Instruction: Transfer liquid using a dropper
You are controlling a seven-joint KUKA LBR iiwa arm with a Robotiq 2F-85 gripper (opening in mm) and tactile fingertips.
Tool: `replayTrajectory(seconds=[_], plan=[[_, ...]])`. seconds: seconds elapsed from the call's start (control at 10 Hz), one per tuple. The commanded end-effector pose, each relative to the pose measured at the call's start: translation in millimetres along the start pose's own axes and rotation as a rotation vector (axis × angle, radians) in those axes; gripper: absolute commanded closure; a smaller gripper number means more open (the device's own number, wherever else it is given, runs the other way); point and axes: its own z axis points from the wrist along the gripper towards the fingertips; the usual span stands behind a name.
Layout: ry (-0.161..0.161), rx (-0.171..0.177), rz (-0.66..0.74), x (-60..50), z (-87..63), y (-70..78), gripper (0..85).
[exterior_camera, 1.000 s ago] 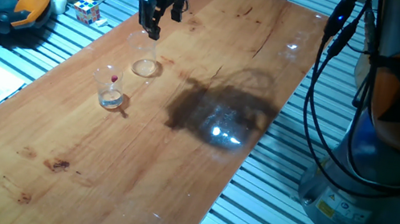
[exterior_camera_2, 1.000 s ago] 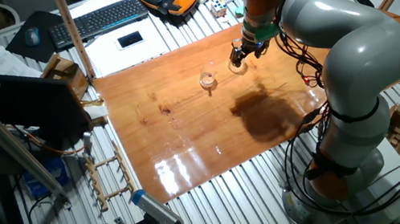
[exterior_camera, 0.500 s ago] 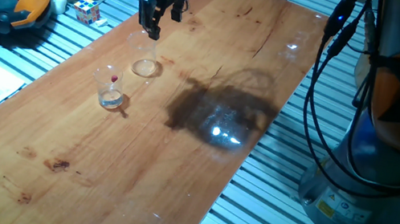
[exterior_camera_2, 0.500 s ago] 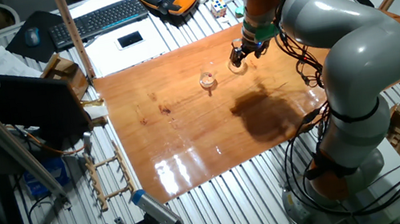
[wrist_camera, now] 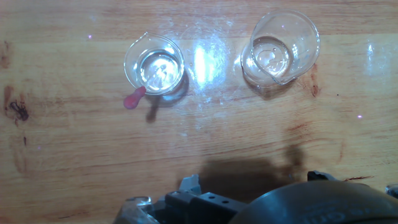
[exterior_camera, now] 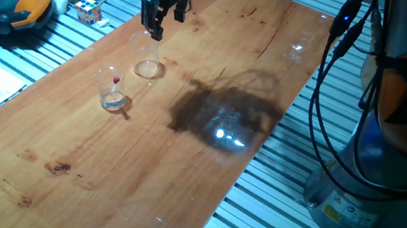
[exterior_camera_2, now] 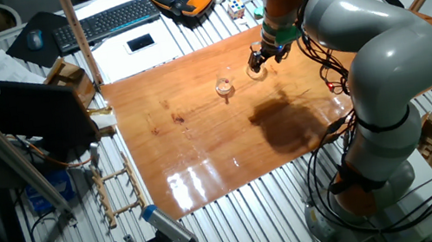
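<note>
Nothing has moved: your empty, open tool (exterior_camera: 157, 22) still hovers upper left, dropper (exterior_camera: 115, 81) untouched in its cup (exterior_camera: 110, 90).

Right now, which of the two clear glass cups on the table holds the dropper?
The glass cup on the left in the hand view: the dropper, with its red bulb, leans over its rim. The other cup, to its right, has none.

Hand (wrist_camera: 261, 208) fingertips cut off by hand view's bottom edge.
</note>
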Motion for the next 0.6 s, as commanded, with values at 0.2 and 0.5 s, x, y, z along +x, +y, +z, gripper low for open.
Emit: replayTrajectory(seconds=[0.2, 0.5], plan=[[0.009, 0.004, -0.033, 0.4, -1.3, 0.5, 84.0], [0.009, 0.004, -0.039, 0.5, -1.4, 0.4, 84.0]])
